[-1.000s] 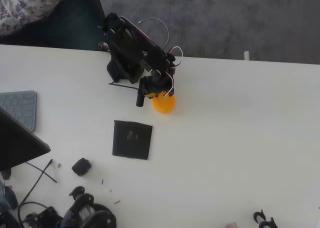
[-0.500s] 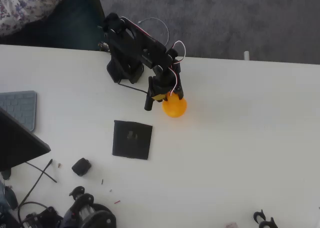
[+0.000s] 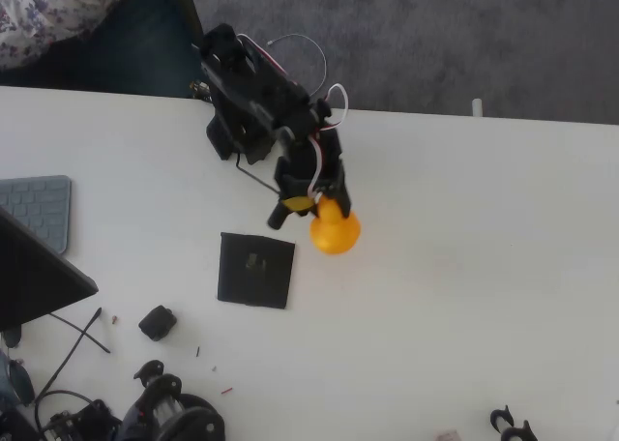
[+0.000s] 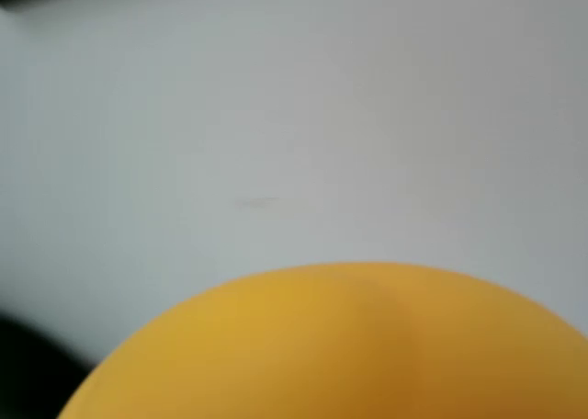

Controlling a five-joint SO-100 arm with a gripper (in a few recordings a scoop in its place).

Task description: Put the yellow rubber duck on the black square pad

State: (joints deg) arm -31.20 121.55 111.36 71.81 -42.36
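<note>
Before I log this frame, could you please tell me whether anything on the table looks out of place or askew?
The black square pad lies slightly rotated against the table edge. A small black lumpy part and tiny scattered bits lie loose near it. The yellow rubber duck is at the gripper.

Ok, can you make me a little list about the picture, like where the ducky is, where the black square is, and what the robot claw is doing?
duck: small yellow rubber duck, at the tip of the gripper, looks held
duck close up: fills the bottom of the wrist view
pad: thin flat black square pad, lying on the white table, nothing on it
duck versus pad: duck is to the right of the pad and slightly above it in the overhead view, not over it
gripper: looks shut on the duck
</note>
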